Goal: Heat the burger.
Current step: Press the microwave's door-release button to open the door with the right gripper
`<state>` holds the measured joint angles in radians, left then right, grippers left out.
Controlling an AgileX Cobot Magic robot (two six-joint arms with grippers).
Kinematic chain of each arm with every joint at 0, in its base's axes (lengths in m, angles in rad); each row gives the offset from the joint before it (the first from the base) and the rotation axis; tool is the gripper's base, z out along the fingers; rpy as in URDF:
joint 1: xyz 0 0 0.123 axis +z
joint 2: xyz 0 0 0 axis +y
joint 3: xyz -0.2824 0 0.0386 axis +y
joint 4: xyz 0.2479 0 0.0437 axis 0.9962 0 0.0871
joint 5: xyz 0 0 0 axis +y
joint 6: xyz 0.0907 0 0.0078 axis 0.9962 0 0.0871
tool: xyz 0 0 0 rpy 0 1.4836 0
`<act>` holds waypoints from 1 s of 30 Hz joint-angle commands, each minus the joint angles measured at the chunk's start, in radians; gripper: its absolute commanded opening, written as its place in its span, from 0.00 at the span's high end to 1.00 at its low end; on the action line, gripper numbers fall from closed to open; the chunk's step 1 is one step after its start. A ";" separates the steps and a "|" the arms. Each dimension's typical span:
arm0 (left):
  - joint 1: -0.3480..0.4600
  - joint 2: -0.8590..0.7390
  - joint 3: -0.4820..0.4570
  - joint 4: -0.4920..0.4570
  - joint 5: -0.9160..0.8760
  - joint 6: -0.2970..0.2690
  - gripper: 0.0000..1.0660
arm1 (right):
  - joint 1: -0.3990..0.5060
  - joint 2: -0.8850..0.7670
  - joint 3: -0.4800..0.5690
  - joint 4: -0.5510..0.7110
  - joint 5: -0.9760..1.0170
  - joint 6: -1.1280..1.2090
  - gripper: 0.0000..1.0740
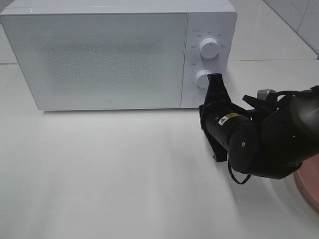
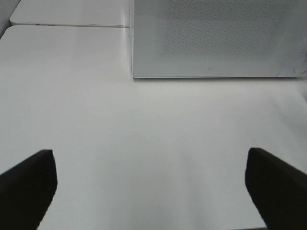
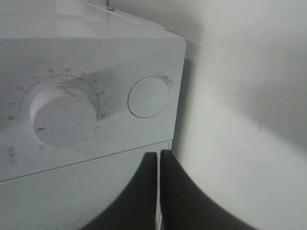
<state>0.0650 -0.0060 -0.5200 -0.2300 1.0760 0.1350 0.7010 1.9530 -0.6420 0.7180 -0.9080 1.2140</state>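
right wrist shows the right gripper (image 3: 159, 155) closed, empty, perhaps touching the microwave (image 3: 120, 62).

Right arm (image 1: 279, 142) reaches forward, angled low. Right hand (image 1: 215, 80) pinched closed, tips pressed together. Left hand (image 2: 151, 184) spread wide, holds nothing.
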 commanded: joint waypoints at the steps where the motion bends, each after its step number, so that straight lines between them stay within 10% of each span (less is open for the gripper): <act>1: -0.002 -0.014 0.002 -0.001 -0.004 -0.001 0.06 | -0.003 0.034 -0.031 -0.021 -0.022 0.036 1.00; 30: -0.002 -0.003 0.002 -0.001 -0.004 -0.001 0.06 | -0.108 0.140 -0.152 -0.085 -0.030 0.038 1.00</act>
<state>0.0650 -0.0060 -0.5200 -0.2300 1.0760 0.1350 0.6110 2.0850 -0.7810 0.6510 -0.9440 1.2560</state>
